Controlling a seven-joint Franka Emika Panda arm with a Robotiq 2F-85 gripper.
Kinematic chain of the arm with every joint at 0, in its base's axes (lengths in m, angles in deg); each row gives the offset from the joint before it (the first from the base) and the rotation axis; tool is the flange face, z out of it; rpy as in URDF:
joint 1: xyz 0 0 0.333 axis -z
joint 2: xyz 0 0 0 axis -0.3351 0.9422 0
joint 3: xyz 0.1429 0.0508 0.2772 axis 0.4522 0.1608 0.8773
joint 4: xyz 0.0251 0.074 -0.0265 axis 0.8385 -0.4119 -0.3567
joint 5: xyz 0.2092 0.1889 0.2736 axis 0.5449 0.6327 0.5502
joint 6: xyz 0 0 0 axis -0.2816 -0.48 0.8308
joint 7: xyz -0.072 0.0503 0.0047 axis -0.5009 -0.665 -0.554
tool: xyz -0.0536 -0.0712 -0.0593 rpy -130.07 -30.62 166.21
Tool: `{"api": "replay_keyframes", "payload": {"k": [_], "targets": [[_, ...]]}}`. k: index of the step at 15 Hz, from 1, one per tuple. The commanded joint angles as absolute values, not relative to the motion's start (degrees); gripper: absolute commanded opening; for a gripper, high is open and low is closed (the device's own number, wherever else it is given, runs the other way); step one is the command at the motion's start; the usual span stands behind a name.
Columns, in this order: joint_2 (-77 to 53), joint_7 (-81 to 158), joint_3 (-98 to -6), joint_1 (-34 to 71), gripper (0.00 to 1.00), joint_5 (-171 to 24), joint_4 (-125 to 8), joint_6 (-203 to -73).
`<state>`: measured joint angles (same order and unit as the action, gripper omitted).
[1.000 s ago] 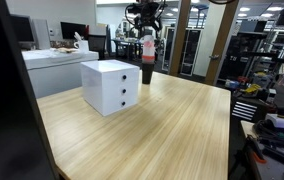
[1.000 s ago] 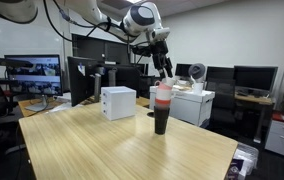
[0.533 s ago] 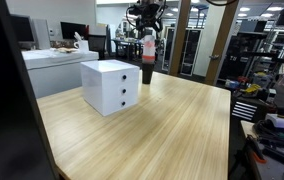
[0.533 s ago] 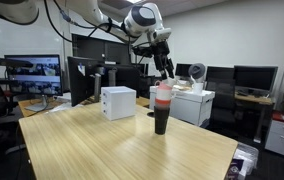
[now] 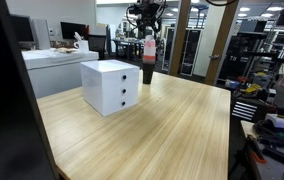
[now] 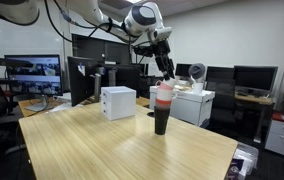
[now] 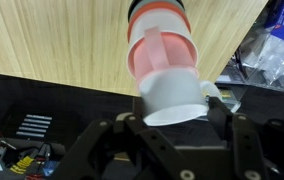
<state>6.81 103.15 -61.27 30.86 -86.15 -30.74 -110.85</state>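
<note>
Office lab, big wooden table [image 5: 172,125] — cup stack [image 6: 162,105] stands upright by one edge. Gripper [image 7: 175,110] jaws half-open around the white top cup [image 7: 170,90], can't tell if pinching. Looks light, thin, tippy — I'd grab gently near the rim.

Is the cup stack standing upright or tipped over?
Upright: the cup stack stands vertical on the table, black base down.
</note>
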Motion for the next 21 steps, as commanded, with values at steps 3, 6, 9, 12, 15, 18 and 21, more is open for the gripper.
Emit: {"api": "replay_keyframes", "payload": {"k": [3,6,9,12,15,18,21], "targets": [[5.3,101.6,-61.7,29.8,0.41,-88.7,-31.2,-109.6],[3.2,102.0,-61.6,28.6,0.41,-90.7,-32.7,-109.5],[1.5,102.7,-61.6,27.0,0.41,-92.5,-33.9,-109.4],[-0.4,103.2,-61.6,25.4,0.41,-94.3,-35.5,-109.7],[-3.4,103.9,-61.7,23.7,0.41,-96.2,-38.0,-110.8],[-7.0,104.0,-61.4,22.2,0.41,-97.5,-42.2,-112.2],[-10.8,104.3,-60.9,20.6,0.41,-97.8,-48.0,-114.4]]}}
